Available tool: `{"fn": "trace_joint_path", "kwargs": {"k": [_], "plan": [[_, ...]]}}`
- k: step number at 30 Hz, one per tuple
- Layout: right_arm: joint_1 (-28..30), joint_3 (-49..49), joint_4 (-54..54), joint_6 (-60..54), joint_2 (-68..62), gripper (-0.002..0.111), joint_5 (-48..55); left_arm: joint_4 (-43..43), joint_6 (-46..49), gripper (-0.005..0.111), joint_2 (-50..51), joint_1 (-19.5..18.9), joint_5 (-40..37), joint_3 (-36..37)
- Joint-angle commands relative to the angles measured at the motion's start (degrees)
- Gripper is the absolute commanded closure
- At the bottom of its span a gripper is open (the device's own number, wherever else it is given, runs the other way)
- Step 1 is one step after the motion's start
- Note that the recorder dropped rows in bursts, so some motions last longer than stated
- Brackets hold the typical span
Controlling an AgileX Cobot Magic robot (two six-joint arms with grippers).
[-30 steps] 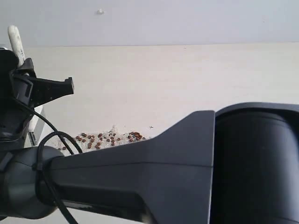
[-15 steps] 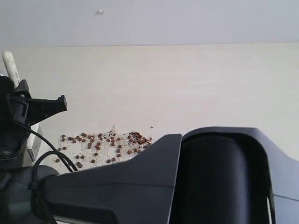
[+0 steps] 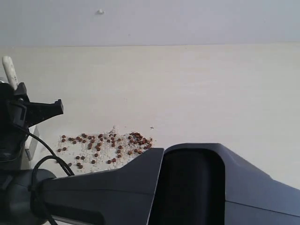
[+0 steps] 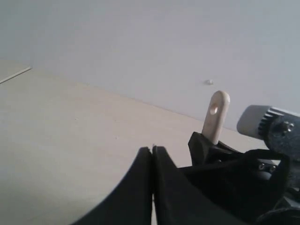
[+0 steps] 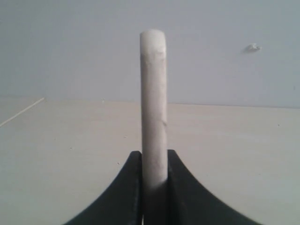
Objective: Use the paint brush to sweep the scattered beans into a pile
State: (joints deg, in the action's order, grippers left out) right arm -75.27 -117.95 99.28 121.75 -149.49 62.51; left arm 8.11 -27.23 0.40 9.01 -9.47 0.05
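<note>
The paint brush is held upright in my right gripper, whose jaws are shut on the white handle. In the exterior view that gripper is at the far left, having reached across, with the handle end sticking up above it. The bristles are hidden behind it. The beans lie in a loose band on the table to its right, denser at the right end, mixed with pale crumbs. My left gripper is shut on nothing; its view shows the handle's holed end.
The right arm's big black link fills the lower part of the exterior view and hides the near table. The pale table runs back to a grey wall.
The right gripper with the brush has moved down and slightly left. The black arm link in front has dropped lower, uncovering more of the beans.
</note>
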Motion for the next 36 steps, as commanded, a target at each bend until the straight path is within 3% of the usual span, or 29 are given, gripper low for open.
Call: {"fn": "trace_joint_path", "kwargs": {"k": [1,8,23,36], "plan": [[0.7,-0.7,-1.0,-0.6,-0.2,0.108,5.4,0.4,0.1,0.107,-0.4,0.2,0.1,0.0],[1.2,-0.7,-6.5,-9.5,-0.2,0.108,7.5,0.4,0.1,0.107,-0.4,0.2,0.1,0.0],[3.6,-0.7,-12.9,-17.0,1.4,0.108,7.5,0.4,0.1,0.107,-0.4,0.2,0.1,0.0],[2.6,-0.7,-11.9,-10.9,3.5,0.108,7.5,0.4,0.1,0.107,-0.4,0.2,0.1,0.0]]}}
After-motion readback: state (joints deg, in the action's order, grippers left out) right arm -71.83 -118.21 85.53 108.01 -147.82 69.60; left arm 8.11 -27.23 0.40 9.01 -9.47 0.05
